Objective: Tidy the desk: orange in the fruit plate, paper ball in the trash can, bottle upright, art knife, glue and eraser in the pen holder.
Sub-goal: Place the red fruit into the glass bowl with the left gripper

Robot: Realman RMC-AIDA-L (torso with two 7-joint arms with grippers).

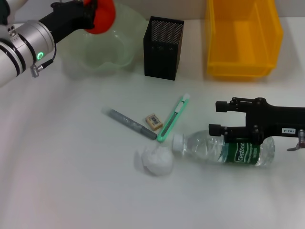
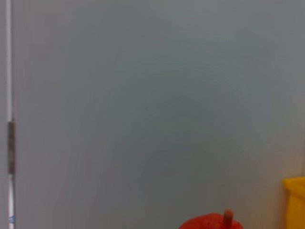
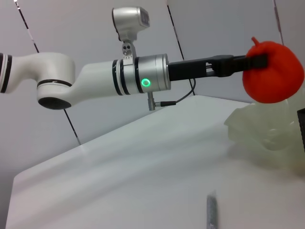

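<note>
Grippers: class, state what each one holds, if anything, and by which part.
The left gripper holds the orange by its side, above the plate. The right gripper holds nothing.

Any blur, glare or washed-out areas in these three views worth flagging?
Head view: even light, faint shadows; the clear fruit plate nearly fades into the white table. Left wrist view: mostly featureless wall, only the orange and the yellow bin at the edges. Right wrist view: left gripper and orange sharp, nearby glue stick soft.

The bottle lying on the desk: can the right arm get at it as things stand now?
Probably yes. The right gripper hangs just over the lying bottle, jaws open, with nothing between them. The paper ball lies near the cap end, apart from the gripper. The left gripper is far off, holding the orange over the fruit plate.
</note>
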